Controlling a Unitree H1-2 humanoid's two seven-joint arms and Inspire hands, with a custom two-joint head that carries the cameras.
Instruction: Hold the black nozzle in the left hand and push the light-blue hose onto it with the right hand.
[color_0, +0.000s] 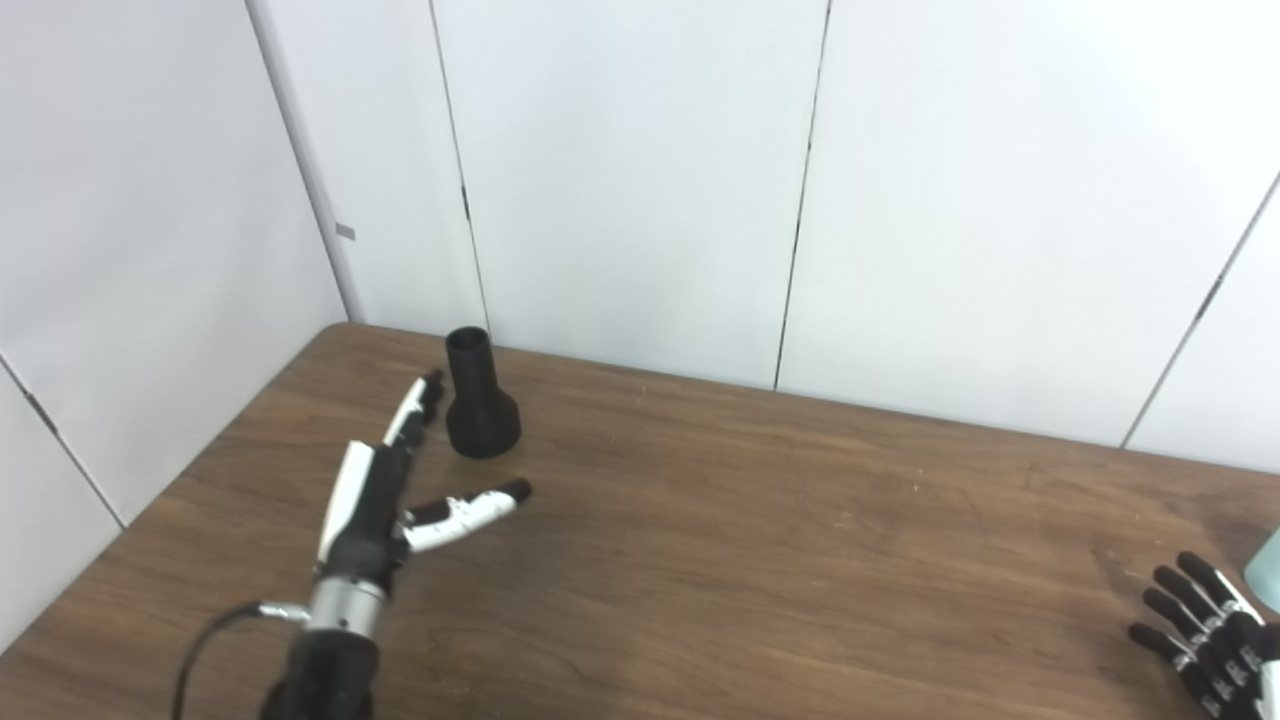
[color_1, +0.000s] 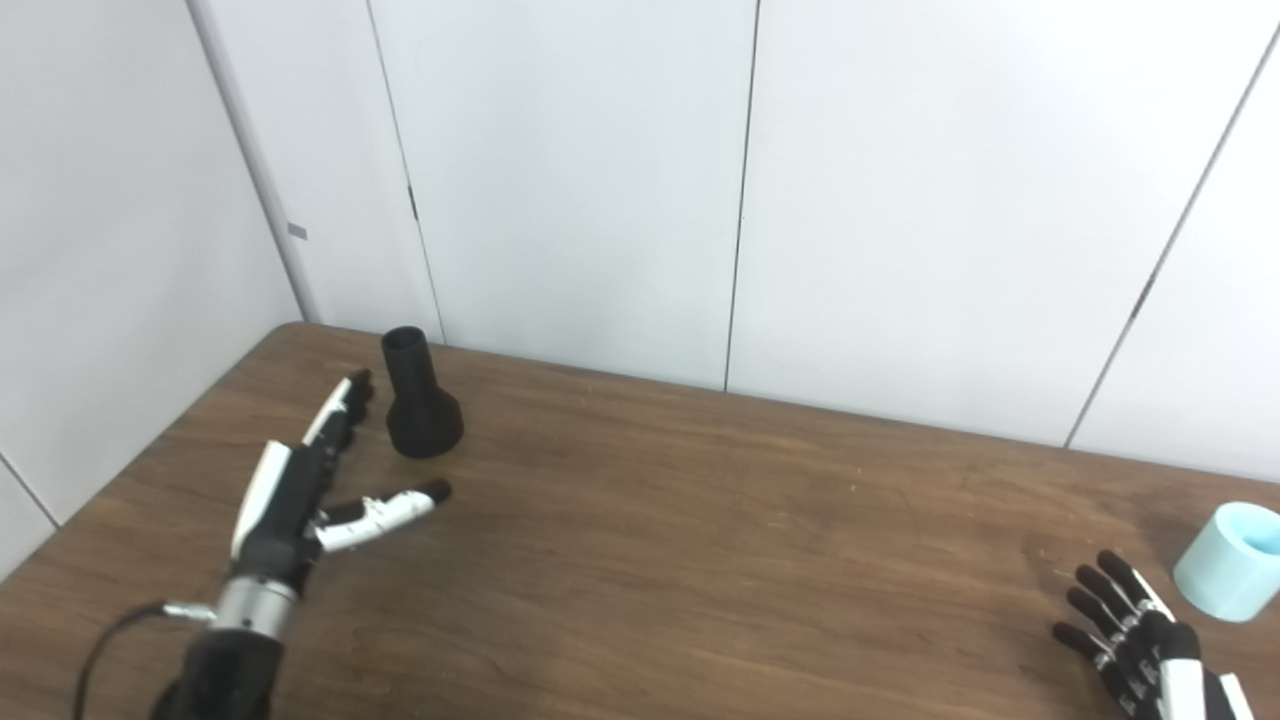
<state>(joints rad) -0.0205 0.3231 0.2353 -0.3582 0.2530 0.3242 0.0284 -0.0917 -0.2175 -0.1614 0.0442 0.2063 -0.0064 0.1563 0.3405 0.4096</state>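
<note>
Spreading empty, left hand (color_0: 375, 495) nears nozzle (color_0: 478, 396); right hand (color_1: 1140, 640), cropped, open beside hose (color_1: 1228, 562).

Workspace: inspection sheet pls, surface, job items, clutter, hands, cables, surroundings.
Surface: brown wood table, bare in the middle.
Job's things: black nozzle upright, far left; light-blue hose at right edge, untouched.
Clutter: nothing seen.
Hands: left hand open, just short of the nozzle; right hand open, beside the hose, not touching.
Cables: black cable at left wrist.
Surroundings: white wall panels behind and to the left.
</note>
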